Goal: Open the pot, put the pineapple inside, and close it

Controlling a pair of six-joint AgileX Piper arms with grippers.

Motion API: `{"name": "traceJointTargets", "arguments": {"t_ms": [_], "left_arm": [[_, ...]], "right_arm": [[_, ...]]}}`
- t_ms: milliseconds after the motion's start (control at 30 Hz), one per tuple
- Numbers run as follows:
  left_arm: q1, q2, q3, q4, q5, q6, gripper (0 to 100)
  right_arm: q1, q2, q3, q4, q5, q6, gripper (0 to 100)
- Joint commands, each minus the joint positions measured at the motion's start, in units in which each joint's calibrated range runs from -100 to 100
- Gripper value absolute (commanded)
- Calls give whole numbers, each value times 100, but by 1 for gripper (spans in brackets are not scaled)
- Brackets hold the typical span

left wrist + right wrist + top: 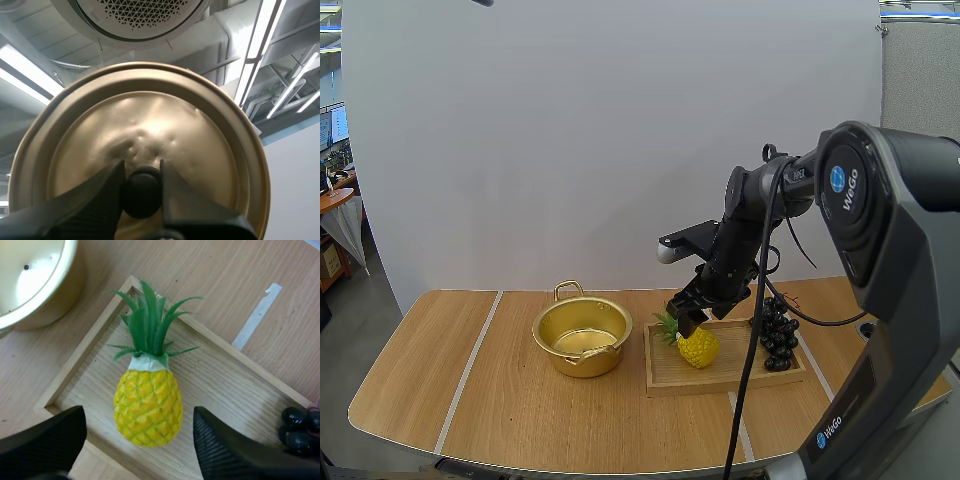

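**Item: toy pineapple (148,405).** It lies on its side at the pot end of the wooden tray (720,378). The tray stands on the table (520,420), just to the right of the pot.
- Body: plump and yellow, cross-hatched with green lines. A pale collar sits under a crown of stiff green leaves.
- Long axis: along the tray floor, with the crown pointing towards the tray corner nearest the pot and the blunt base at the opposite end.
- It looks like smooth, hard plastic, and I judge it may slip if pinched off-centre.

**Item: right gripper (686,318).** It is spread wide and holds nothing.
- It hangs directly over the pineapple.
- One finger stands to each side of the yellow body, so the jaws lie across the long axis.
- The tips have not yet reached the tray floor.
- This is plainly the nearer arm. By my reading, a straight descent and a squeeze on the widest part of the body is all the pick needs.

**Item: left gripper (141,167).** It is clamped on the black knob (142,192) of the lid (150,115). The golden disc is held up, away from the table.

**Item: pot (582,362).** Gold, two-handled, uncovered and with nothing inside. It is just beside the tray's left edge, in the direction the crown points.

**Item: grapes (778,335).** A dark bunch at the tray's far right end, apart from the pineapple and clear of the fingers.

**Status:** opening done. The pineapple has not yet been lifted.
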State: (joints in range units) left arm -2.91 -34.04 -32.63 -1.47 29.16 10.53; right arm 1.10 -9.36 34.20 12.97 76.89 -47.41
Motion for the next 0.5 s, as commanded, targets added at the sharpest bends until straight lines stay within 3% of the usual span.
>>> {"name": "traceJointTargets", "arguments": {"t_ms": [0,467], "left_arm": [[-11,-21,-42,41,-190,-35,0],[-11,-21,-42,41,-190,-35,0]], "right_arm": [[1,122,-46,46,-215,-106,100],[1,688,-46,57,-925,-139,100]]}}
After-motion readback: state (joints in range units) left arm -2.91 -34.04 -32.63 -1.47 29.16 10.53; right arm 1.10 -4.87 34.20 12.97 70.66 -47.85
